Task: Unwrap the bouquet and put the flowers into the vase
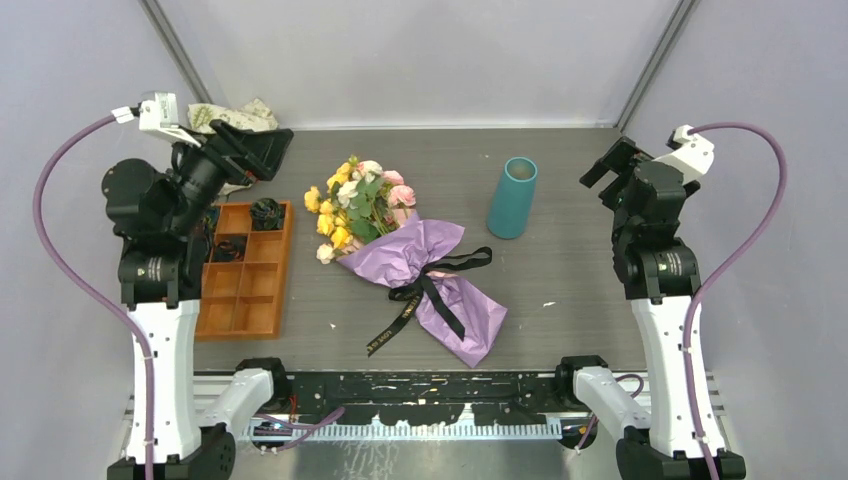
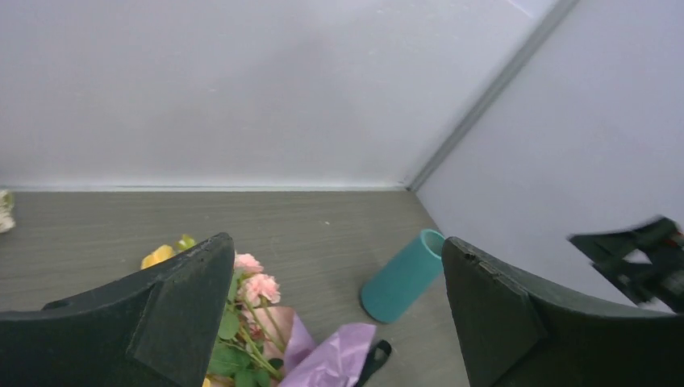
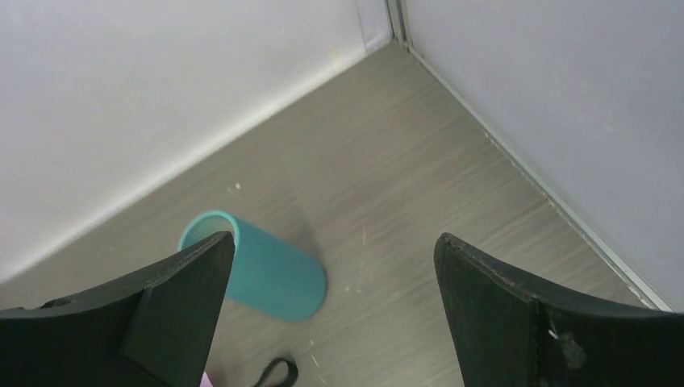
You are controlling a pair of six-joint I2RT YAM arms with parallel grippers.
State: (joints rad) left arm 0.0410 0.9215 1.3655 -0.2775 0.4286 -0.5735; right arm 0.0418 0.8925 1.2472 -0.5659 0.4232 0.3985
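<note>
Lying on the grey wood-grain surface (image 1: 580,290) in the top view, the bouquet (image 1: 415,265) of yellow, pink and white flowers (image 1: 355,205) in purple wrapping paper has its long axis on a diagonal. The blooms point to the far left and the paper tail to the near right. A black gold-lettered ribbon (image 1: 425,290) is tied around its middle. The tall teal-blue tapered vase (image 1: 512,198) stands upright just to the right of the blooms, apart from them, with its mouth open upward. The left hand (image 1: 268,152) hangs at the far left with its fingers spread, above the far end of an orange compartmented wooden tray (image 1: 245,275) and well clear of the bouquet. The right hand (image 1: 605,165), also spread, hangs to the right of the vase without touching it. A beige green-printed cloth bag (image 1: 235,113) lies at the far left edge.

From the left wrist, the left hand (image 2: 335,242) stands wide apart and holds nothing. The flowers (image 2: 250,282) sit low beside its left finger and the vase (image 2: 401,278) lies between the fingers, farther off.

From the right wrist, the right hand (image 3: 335,238) is equally wide and empty. The vase (image 3: 270,274) stands below and ahead, near its left finger.
</note>
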